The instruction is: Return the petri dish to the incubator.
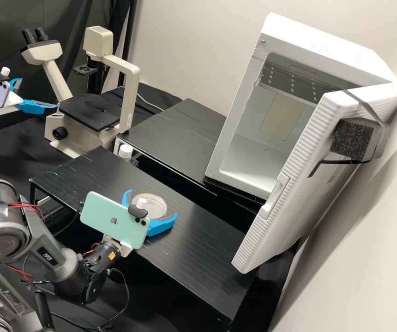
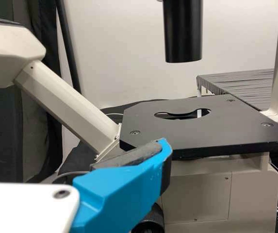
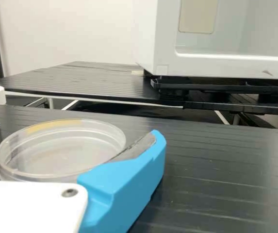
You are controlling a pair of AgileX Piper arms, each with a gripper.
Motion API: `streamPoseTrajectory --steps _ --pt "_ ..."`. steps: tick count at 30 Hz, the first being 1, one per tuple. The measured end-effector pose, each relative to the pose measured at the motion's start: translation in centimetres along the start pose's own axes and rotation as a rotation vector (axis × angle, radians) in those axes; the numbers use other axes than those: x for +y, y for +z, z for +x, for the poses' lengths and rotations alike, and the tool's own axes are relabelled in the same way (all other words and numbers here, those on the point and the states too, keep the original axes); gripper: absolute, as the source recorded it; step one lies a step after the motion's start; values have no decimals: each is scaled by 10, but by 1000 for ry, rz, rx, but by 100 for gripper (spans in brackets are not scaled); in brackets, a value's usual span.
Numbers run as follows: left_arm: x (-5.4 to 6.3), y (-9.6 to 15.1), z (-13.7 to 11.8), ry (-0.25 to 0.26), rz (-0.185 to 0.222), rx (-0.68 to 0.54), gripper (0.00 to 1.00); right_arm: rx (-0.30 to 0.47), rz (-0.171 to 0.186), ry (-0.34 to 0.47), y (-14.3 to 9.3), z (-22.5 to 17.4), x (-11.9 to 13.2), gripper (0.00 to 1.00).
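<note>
The right arm (image 1: pixel 46 249) stood nearest, its right gripper (image 1: pixel 152 203) spread around the petri dish (image 1: pixel 151 206) on the low black platform (image 1: pixel 198 258); whether it touched the dish, I couldn't tell. By the inverted microscope (image 1: pixel 92 110), the left gripper (image 1: pixel 38 93) gaped, empty. Off-centre closing might have skidded or tipped the dish; too low a carry could have clipped the incubator (image 1: pixel 318 41)'s sill (image 1: pixel 242 184). The high view gave the open door (image 1: pixel 281 230)'s full spread, the right wrist view the dish's amber-tinted rim.
</note>
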Motion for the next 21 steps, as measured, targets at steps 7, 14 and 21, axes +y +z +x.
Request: streamPoseTrajectory --steps 7,14,21 --pt "0 0 0 0 0 0 100 -4 3 6 0 0 1 0" --pt "0 0 0 0 0 0 100 -8 4 13 1 0 2 0" --pt "0 0 0 0 0 0 100 -11 1 15 2 -1 2 0"
